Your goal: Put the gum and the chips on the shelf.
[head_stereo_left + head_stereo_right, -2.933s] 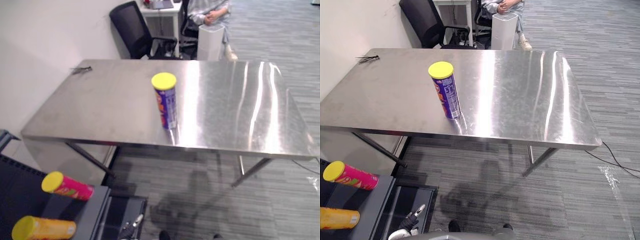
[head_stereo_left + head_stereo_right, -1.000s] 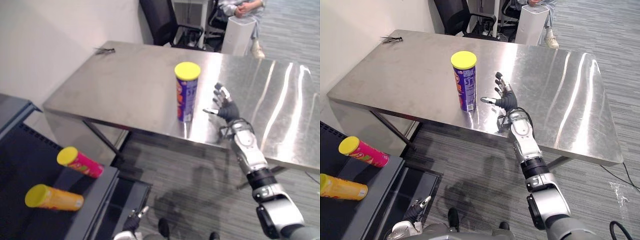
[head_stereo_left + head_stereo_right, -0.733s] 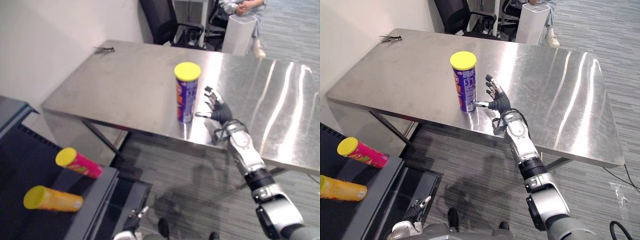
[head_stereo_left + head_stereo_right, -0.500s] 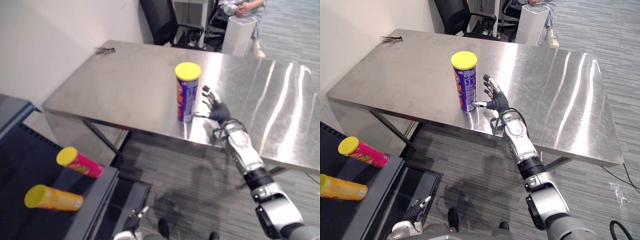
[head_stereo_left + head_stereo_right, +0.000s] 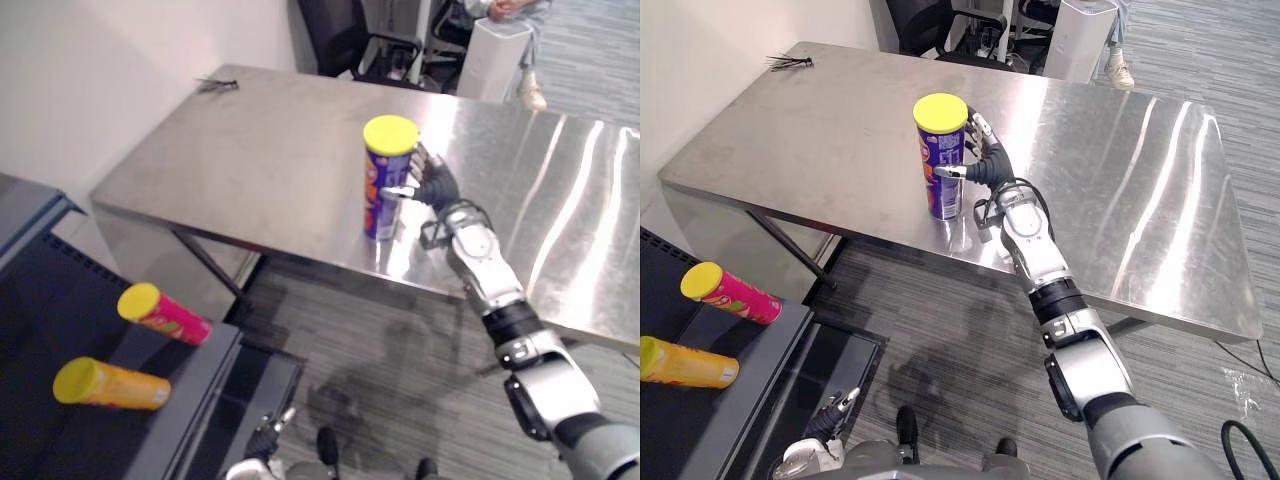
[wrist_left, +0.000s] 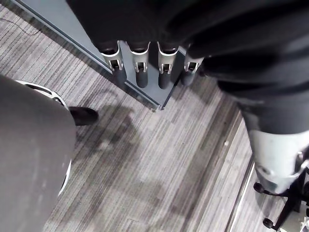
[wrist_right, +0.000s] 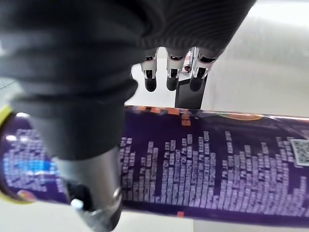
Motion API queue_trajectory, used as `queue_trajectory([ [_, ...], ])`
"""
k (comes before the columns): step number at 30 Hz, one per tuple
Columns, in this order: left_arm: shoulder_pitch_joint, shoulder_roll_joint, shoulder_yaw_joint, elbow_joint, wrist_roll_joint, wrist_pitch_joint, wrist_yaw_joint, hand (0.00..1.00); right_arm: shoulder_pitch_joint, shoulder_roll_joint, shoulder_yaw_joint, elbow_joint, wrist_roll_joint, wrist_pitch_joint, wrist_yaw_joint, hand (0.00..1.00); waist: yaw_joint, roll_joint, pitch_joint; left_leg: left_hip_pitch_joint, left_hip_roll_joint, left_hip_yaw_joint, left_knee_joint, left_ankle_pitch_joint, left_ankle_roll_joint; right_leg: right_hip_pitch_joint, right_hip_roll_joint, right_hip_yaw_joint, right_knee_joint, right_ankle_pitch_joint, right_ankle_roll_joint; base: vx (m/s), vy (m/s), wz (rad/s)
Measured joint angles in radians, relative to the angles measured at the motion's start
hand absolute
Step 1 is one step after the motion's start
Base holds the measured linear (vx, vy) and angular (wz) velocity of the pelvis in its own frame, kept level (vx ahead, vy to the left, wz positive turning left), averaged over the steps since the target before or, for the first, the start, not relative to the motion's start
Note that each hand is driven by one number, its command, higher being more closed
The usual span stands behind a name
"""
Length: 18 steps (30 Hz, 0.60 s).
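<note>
A purple chips can (image 5: pixel 384 190) with a yellow lid stands upright near the front edge of the steel table (image 5: pixel 250 150). My right hand (image 5: pixel 436 188) is open against the can's right side. Its thumb reaches across the front and its straight fingers (image 5: pixel 980 127) pass behind. In the right wrist view the can (image 7: pixel 217 174) lies across the palm with the fingers (image 7: pixel 171 77) extended past it. My left hand (image 6: pixel 140 67) hangs open low beside the dark shelf (image 5: pixel 180 415), fingers pointing at the floor.
A pink can (image 5: pixel 165 315) and an orange can (image 5: pixel 110 385), both yellow-lidded, stand on the shelf at lower left. A small dark object (image 5: pixel 218 85) lies at the table's far left corner. Behind the table are a black chair (image 5: pixel 340 30), a white bin (image 5: pixel 495 60) and a seated person (image 5: pixel 510 8).
My right arm came into view and moved left to the can; its thumb and fingers now sit on either side of the can. The camera has shifted too.
</note>
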Motion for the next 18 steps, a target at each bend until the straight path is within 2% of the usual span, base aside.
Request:
queue_trajectory([
  [6, 0.000, -0.002, 0.000, -0.007, -0.002, 0.000, 0.000, 0.00, -0.025, 0.001, -0.001, 0.037, 0.000, 0.004, 0.000, 0.00, 0.011, 0.001, 0.001, -0.001, 0.014, -0.006, 0.000, 0.001, -0.001, -0.001, 0.015, -0.010, -0.002, 0.027, -0.010, 0.02, -0.008, 0.00],
  [18, 0.001, -0.002, 0.001, -0.017, -0.002, 0.000, 0.000, 0.00, -0.029, 0.039, 0.008, 0.067, 0.000, 0.025, 0.012, 0.00, 0.015, -0.002, 0.008, -0.016, 0.012, -0.021, 0.000, 0.006, -0.003, -0.008, 0.009, -0.031, -0.005, 0.027, -0.009, 0.00, -0.004, 0.03],
])
